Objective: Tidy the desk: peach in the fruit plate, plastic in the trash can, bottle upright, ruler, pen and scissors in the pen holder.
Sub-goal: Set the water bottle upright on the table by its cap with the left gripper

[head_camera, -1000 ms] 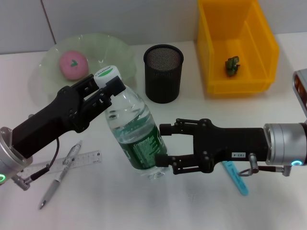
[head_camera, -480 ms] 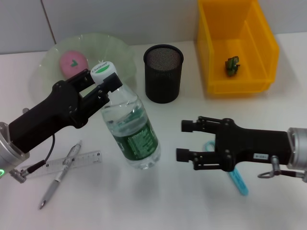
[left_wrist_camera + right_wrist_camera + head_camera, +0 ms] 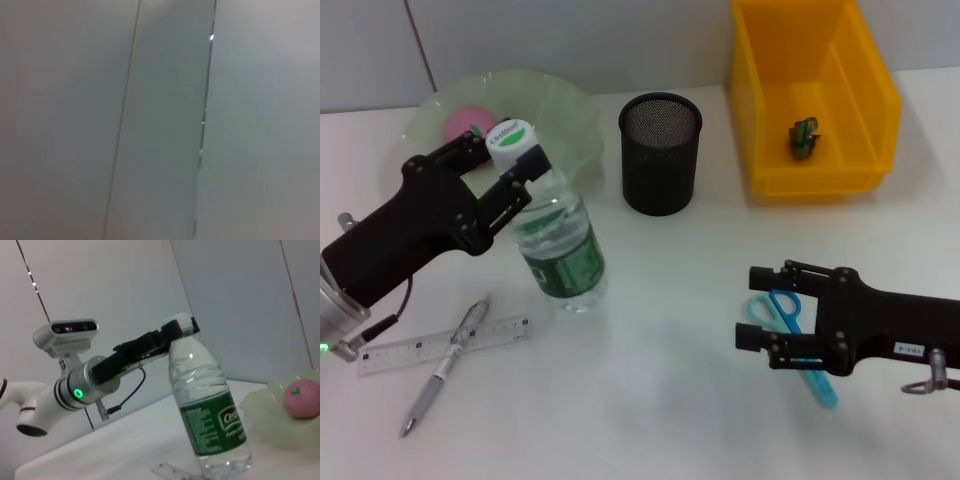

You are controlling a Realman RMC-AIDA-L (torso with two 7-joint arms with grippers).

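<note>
Your left gripper (image 3: 510,175) clamps the bottle (image 3: 555,250) by its cap to steady it upright; your right gripper (image 3: 767,308) hangs released above the scissors (image 3: 800,350).

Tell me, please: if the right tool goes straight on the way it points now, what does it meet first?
Probably the bottle. The right tool, open, points toward the robot's left across bare table, and the right wrist view centres on that bottle. Depth is uncertain.

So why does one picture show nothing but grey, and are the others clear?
Left wrist view: only blank grey wall with thin seams. Head view: even light, soft shadows; the left end effector grips the clear plastic water bottle by its cap. Right wrist view: that bottle is sharp, the pink peach softer.
</note>
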